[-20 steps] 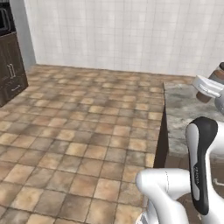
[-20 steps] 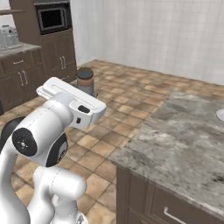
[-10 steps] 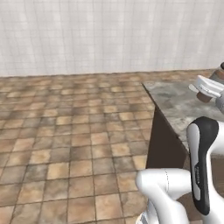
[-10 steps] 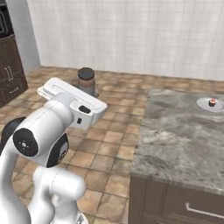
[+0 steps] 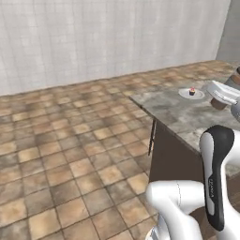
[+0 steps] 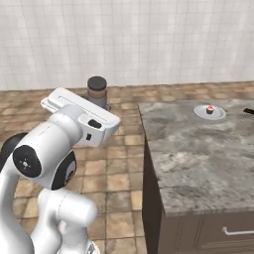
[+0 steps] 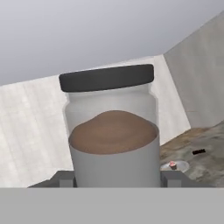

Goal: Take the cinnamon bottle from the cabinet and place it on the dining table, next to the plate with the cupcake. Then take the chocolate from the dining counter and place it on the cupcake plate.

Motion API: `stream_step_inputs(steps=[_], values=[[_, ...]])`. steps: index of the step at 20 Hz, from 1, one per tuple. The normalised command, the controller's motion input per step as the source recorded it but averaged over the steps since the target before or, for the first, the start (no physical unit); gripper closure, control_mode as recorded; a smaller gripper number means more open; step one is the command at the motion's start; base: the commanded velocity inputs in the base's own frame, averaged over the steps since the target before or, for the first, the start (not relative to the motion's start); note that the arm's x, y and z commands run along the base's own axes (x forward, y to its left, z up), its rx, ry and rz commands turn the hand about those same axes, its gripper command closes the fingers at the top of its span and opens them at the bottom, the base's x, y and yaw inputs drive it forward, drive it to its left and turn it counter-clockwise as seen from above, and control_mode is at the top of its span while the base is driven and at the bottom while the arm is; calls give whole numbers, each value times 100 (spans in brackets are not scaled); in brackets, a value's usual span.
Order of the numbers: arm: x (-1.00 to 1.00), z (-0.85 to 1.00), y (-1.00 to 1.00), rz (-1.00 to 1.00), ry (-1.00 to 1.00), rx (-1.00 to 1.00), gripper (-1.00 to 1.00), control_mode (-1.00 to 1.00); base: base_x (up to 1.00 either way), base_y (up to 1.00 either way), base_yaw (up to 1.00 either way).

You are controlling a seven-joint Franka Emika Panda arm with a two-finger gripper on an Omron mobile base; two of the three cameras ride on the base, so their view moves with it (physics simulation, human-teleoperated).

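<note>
cinnamon bottle upright — claw-held, cupcake plated

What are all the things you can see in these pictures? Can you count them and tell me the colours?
cinnamon bottle: 1, clear with brown powder and a dark lid, upright between the gripper's fingers, above the floor
plate: 1, pale grey, on the counter's far part
cupcake: 1, dark base with a red top, on the plate
dark bar: 1, black, flat on the counter past the plate; too small to say if it is the chocolate
counter: 1, grey speckled stone top over dark brown cabinets
floor: brown tiles
wall: white tiles
gripper: 1, dark finger tips, closed on the cinnamon bottle
arm: 1, white with dark joints
</note>
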Motion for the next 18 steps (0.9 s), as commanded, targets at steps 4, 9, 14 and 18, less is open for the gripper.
stream_step_inputs(steps=[4,9,14,18], values=[[0,0,0,0,0,0,100,100,95,75,-57],[0,0,0,0,0,0,100,100,88,77,-57],[0,0,0,0,0,0,100,100,79,94,-59],[0,0,0,0,0,0,100,100,34,100,-58]])
